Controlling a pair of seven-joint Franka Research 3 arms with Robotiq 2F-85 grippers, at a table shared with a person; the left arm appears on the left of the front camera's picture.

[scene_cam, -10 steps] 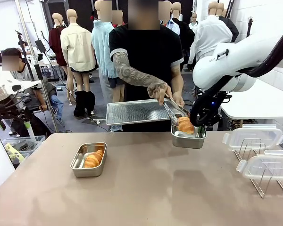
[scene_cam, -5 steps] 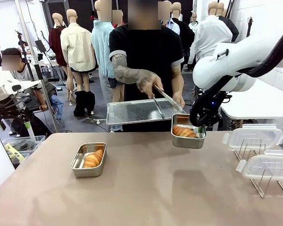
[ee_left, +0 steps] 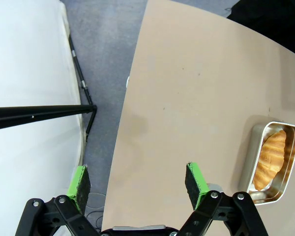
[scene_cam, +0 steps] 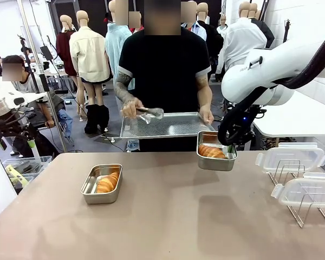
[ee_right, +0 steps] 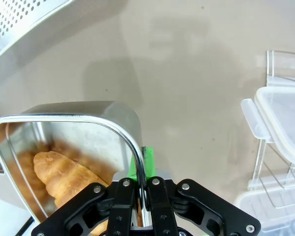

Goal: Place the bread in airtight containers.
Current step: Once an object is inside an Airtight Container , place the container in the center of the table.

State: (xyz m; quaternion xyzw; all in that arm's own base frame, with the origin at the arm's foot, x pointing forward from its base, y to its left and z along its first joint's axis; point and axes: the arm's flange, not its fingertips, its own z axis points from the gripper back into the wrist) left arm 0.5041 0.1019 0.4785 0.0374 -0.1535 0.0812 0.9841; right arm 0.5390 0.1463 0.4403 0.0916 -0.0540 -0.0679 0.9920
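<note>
One airtight container (scene_cam: 101,183), an open steel tin, rests on the table's left half with a croissant (scene_cam: 107,182) in it. My right gripper (scene_cam: 228,147) is shut on the wall of a second tin (scene_cam: 216,158), holding it near the table's far edge with a croissant (scene_cam: 210,151) inside. The right wrist view shows the fingertips (ee_right: 140,162) pinching the tin's rim (ee_right: 88,110) beside the croissant (ee_right: 64,174). My left gripper (ee_left: 137,182) stands open and empty over the table's left edge, apart from the tin (ee_left: 253,162) holding the croissant (ee_left: 270,158).
A person across the table holds a perforated metal tray (scene_cam: 165,125) in one hand and tongs (scene_cam: 149,112) over it in the other. Two clear lids (scene_cam: 292,158) (scene_cam: 306,190) sit on a wire rack at the right. The table's middle and front are bare.
The person's tongs let the croissant go into the held tin, then drew back to the left over the tray. Both of my arms kept still.
</note>
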